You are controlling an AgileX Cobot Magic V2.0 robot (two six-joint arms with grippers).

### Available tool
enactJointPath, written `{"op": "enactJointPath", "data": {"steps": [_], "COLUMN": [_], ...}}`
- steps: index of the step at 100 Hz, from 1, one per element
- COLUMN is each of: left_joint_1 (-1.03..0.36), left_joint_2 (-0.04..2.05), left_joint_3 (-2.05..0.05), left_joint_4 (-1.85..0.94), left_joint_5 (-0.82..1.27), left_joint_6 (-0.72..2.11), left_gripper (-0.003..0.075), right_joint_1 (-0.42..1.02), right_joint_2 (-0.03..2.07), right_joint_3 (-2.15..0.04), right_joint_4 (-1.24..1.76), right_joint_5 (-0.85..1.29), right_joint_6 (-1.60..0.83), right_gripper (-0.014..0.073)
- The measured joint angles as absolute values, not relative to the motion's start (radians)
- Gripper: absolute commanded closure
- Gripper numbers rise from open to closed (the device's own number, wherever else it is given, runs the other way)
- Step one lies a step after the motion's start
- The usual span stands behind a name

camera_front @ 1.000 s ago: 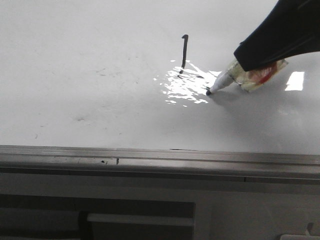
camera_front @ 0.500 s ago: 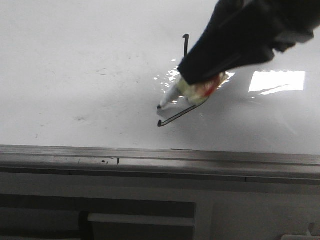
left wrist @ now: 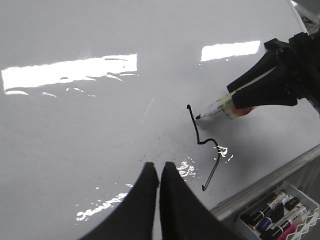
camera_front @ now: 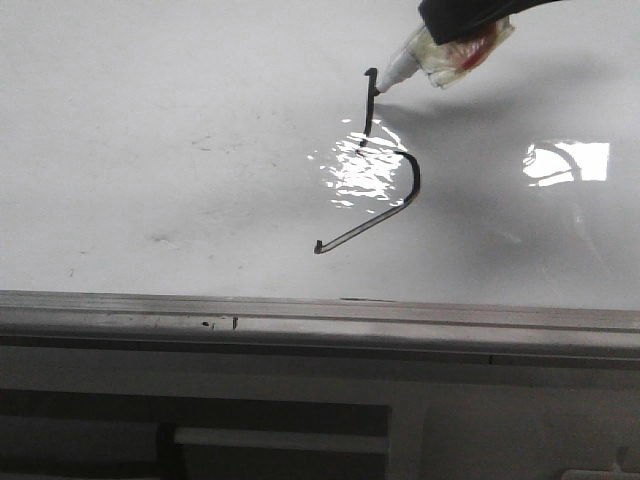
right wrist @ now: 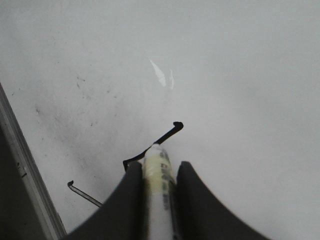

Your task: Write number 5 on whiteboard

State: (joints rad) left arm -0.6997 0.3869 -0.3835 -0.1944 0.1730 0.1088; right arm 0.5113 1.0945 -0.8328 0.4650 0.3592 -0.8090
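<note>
The whiteboard [camera_front: 150, 130] fills the front view, glossy white with faint smudges. On it the number 5 [camera_front: 414, 180] shows as black strokes: a short vertical with a small hook on top, a curved belly and a long slanted tail. It also shows in the left wrist view [left wrist: 197, 131] and the right wrist view [right wrist: 167, 134]. My right gripper [right wrist: 159, 169] is shut on a white marker [right wrist: 160, 172]. The marker [camera_front: 425, 52] slants down with its tip at the top of the vertical stroke. My left gripper [left wrist: 159, 169] is shut and empty above the board, short of the strokes.
The grey metal frame edge [camera_front: 320, 312] runs along the board's near side. A tray of spare markers [left wrist: 274, 216] sits beyond that edge near the tail. Glare patches [camera_front: 365, 172] lie over the strokes and further right.
The marker drew the belly and slanted tail down to the left, then lifted and moved back up to the top of the vertical stroke.
</note>
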Motion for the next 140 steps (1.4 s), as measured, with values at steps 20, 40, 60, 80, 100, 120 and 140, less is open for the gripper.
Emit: {"op": "enactJointPath", "data": {"steps": [20, 40, 60, 80, 100, 120, 140], "left_joint_1": [-0.700, -0.700, -0.700, -0.700, -0.700, -0.700, -0.700], "left_joint_2": [0.387, 0.387, 0.387, 0.387, 0.387, 0.387, 0.387], "left_joint_3": [-0.384, -0.384, -0.384, -0.384, -0.384, -0.384, -0.384], "left_joint_4": [-0.194, -0.194, -0.194, -0.194, -0.194, -0.194, -0.199], "left_joint_5": [0.173, 0.173, 0.173, 0.173, 0.173, 0.173, 0.173], "left_joint_6": [0.109, 0.109, 0.109, 0.109, 0.109, 0.109, 0.109], "left_gripper": [0.0741, 0.0741, 0.0741, 0.0741, 0.0741, 0.0741, 0.0738], "right_joint_1": [0.509, 0.509, 0.509, 0.484, 0.410, 0.352, 0.354], "right_joint_2": [1.115, 1.134, 1.140, 1.140, 1.079, 1.040, 1.022], "right_joint_3": [-0.833, -0.836, -0.837, -0.837, -0.817, -0.810, -0.812], "right_joint_4": [0.465, 0.474, 0.480, 0.490, 0.499, 0.486, 0.474], "right_joint_5": [0.359, 0.351, 0.349, 0.370, 0.418, 0.456, 0.475], "right_joint_6": [-0.809, -0.809, -0.809, -0.809, -0.793, -0.781, -0.778], "right_gripper": [0.0641, 0.0641, 0.0641, 0.0641, 0.0641, 0.0641, 0.0641]}}
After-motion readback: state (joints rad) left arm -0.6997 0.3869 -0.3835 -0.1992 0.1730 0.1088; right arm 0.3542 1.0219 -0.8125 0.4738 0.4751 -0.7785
